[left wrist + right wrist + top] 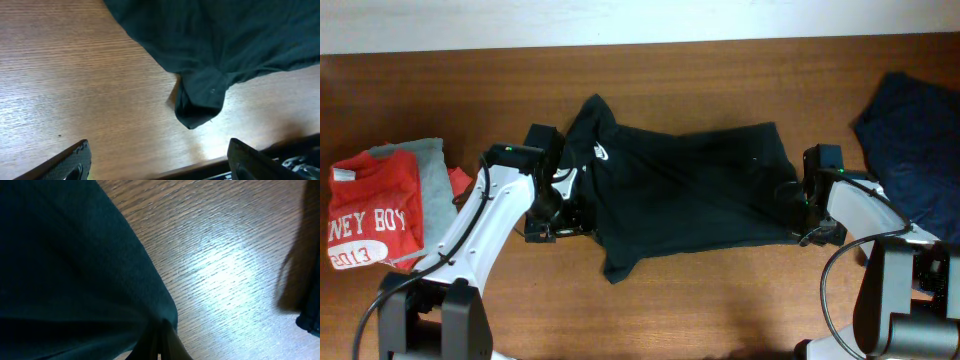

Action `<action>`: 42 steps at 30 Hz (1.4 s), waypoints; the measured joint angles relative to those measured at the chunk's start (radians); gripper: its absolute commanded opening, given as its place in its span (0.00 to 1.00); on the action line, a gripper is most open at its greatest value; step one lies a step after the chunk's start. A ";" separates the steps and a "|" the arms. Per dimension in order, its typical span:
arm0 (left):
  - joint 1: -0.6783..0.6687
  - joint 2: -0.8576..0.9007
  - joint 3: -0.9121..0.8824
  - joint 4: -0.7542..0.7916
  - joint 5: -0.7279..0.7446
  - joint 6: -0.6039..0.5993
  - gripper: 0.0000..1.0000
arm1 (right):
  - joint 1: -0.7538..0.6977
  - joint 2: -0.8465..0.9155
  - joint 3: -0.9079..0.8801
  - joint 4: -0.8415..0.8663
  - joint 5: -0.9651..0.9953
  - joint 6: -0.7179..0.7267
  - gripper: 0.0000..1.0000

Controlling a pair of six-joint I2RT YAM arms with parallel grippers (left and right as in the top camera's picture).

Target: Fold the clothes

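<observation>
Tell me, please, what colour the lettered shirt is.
Red, with white lettering; the shirt shows best overhead.

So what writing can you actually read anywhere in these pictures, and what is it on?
"NEY BOY": white letters on the folded red T-shirt; the start of the first word is cut off at the shirt's edge.
"2013": red numerals just below it on the same shirt.
The black T-shirt has a small white chest logo: a mark only, with no letters I can read.
Both wrist views show no text.
</observation>
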 measured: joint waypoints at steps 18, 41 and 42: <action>-0.029 0.000 0.000 0.006 -0.020 -0.002 0.87 | 0.000 0.000 0.000 0.000 0.004 0.004 0.04; 0.014 0.173 -0.021 0.107 -0.107 -0.077 0.77 | 0.000 0.000 0.000 0.000 0.007 0.005 0.04; 0.019 0.183 -0.022 0.123 -0.097 -0.072 0.77 | 0.000 0.000 0.000 0.000 0.007 0.004 0.04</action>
